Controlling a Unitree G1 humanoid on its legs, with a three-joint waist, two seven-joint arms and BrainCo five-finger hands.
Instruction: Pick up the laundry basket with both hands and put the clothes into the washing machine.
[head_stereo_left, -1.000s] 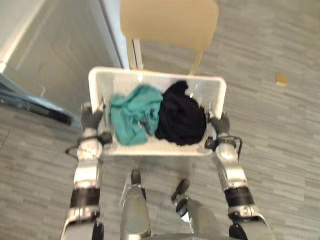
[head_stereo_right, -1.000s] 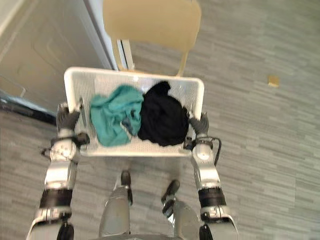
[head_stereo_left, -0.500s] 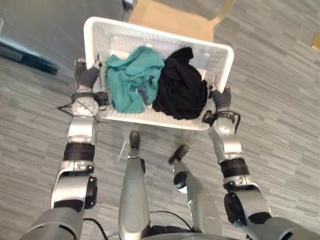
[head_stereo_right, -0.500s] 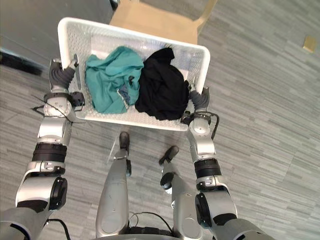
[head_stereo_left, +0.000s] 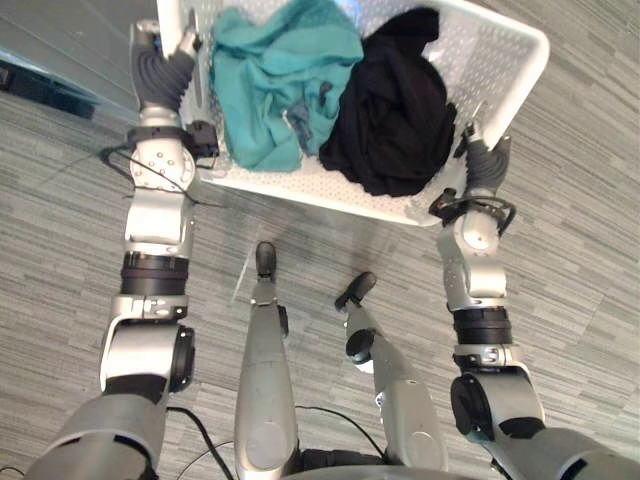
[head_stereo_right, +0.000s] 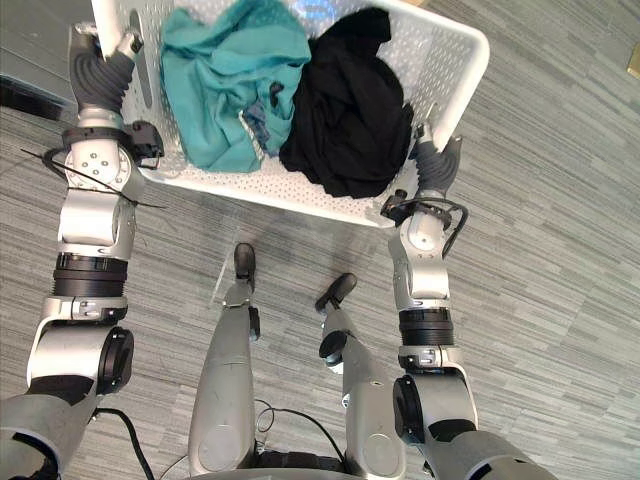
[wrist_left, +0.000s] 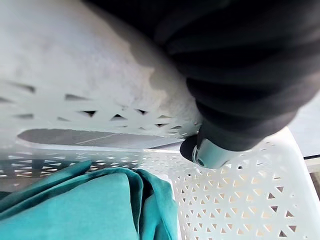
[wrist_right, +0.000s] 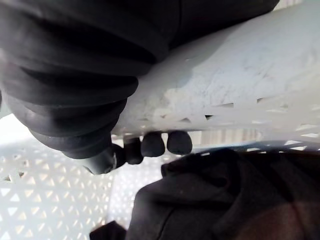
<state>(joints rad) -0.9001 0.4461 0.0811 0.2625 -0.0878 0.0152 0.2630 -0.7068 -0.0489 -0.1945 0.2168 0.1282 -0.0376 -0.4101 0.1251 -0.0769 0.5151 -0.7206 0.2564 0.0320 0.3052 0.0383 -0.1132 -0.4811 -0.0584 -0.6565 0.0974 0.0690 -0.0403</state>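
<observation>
- White perforated plastic laundry basket (head_stereo_left: 490, 50) hangs between both hands, one at each short end.
- Left hand (head_stereo_left: 160, 75) grips the left end wall; in its wrist view a fingertip (wrist_left: 210, 154) hooks in by the handle slot.
- Right hand (head_stereo_left: 485, 165) clasps the right end, its dark fingertips (wrist_right: 152, 144) curled under the rim at the handle slot.
- Inside lie a crumpled teal cloth (head_stereo_left: 280, 70) on the left and a bunched black garment (head_stereo_left: 395, 110) on the right, touching each other.
- Grey wood-plank floor (head_stereo_left: 580, 250) lies below.
</observation>
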